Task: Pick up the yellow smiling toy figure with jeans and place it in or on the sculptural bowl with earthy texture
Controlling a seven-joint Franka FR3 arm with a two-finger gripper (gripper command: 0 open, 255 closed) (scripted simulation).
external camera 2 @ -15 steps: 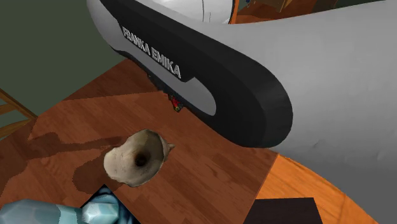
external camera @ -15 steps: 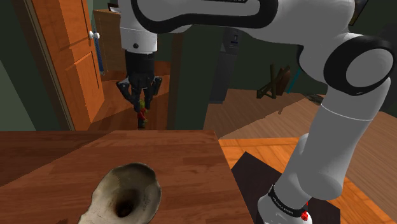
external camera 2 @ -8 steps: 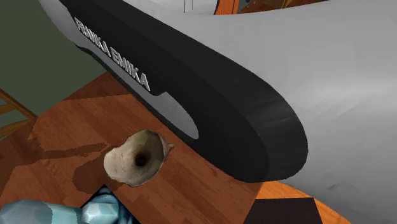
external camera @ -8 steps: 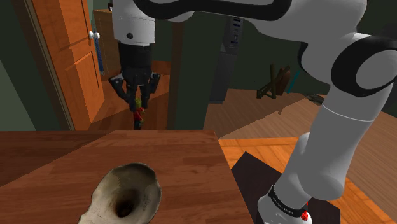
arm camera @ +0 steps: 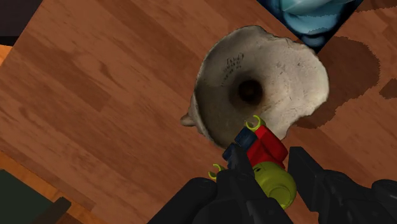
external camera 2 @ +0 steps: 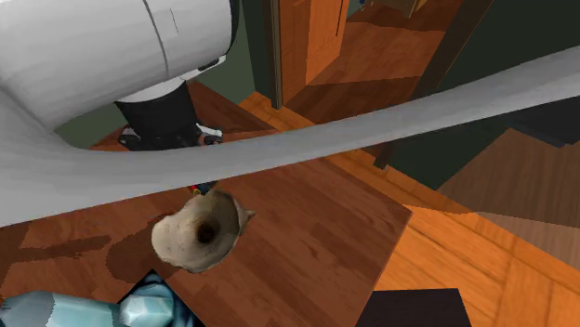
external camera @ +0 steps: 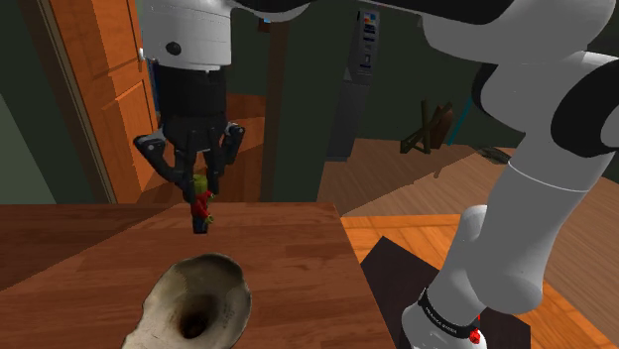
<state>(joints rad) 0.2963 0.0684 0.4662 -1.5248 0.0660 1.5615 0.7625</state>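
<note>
The jaws are clamped on the toy figure [arm camera: 266, 154], their two black fingers [arm camera: 236, 167] pressing on either side of its round yellow-green head. The figure hangs head-up and legs-down below them (red torso, dark blue legs, small hooked yellow-green hands).

In the shoulder view the toy figure [external camera: 201, 207] is clear of the wooden counter [external camera: 288, 248], apart from its surface, and it shows against the counter's far edge. The wrist view looks straight down past it. There the figure's legs overlap the rim of the bowl [arm camera: 292, 63] on the side nearest the jaws, not its dark central hollow.

The bowl [external camera: 230, 297] is a pale, rough, shell-like piece with an uneven flaring rim and a deep hole in the middle. It stands on the counter well in from the corner that shows at the second exterior view's right, and a dark shadow patch lies on the wood just beside it.

A blue faceted object [external camera 2: 93, 308] lies near the bowl, on the side away from the figure. The white arm [external camera: 536, 198] rises from the black stand [external camera: 392, 273] beside the counter's side edge. An orange panelled door [external camera: 109, 79] stands beyond the counter's far edge.
</note>
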